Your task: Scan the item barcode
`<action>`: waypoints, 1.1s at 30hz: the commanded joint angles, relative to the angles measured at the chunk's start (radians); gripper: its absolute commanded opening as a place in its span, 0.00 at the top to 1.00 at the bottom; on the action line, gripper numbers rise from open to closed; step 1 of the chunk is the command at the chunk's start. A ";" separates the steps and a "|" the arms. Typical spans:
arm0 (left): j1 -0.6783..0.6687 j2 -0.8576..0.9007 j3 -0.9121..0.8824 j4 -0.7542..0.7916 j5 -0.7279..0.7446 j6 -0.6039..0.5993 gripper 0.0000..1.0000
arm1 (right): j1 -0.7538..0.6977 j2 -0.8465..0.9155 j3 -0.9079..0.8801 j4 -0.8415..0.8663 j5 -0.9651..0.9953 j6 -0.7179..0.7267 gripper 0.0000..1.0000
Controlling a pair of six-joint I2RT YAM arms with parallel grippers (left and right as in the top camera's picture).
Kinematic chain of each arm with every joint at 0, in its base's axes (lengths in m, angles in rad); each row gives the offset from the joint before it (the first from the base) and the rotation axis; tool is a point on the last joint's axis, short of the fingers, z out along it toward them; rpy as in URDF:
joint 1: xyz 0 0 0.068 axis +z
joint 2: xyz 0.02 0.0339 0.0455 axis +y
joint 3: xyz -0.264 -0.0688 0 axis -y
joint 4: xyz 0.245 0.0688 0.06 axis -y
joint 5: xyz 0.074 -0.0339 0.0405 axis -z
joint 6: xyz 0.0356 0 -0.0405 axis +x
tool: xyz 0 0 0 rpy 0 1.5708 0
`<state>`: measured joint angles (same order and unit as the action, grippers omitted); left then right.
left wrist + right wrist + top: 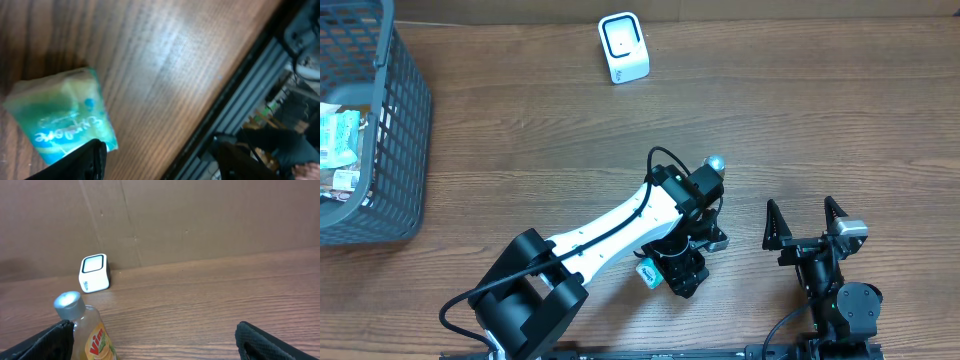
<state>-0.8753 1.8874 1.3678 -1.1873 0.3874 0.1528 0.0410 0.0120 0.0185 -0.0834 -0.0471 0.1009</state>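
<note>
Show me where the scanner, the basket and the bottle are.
scanner (621, 40), overhead view, on its window.
basket (408, 120), overhead view, on its right mesh wall.
bottle (68, 304), right wrist view, on its grey cap.

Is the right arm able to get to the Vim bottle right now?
Probably yes. The right gripper has its jaws open, and only bare table lies between it and the Vim bottle. The left arm sits close beside the bottle, so it may be tight.
</note>
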 commanded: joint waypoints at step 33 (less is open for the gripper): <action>-0.094 -0.022 -0.090 0.122 -0.339 -0.309 0.37 | 0.005 -0.009 -0.011 0.002 0.005 0.004 0.00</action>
<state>-0.9691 1.8874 1.2953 -1.0725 0.0654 -0.1329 0.0410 0.0120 0.0185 -0.0830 -0.0463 0.1009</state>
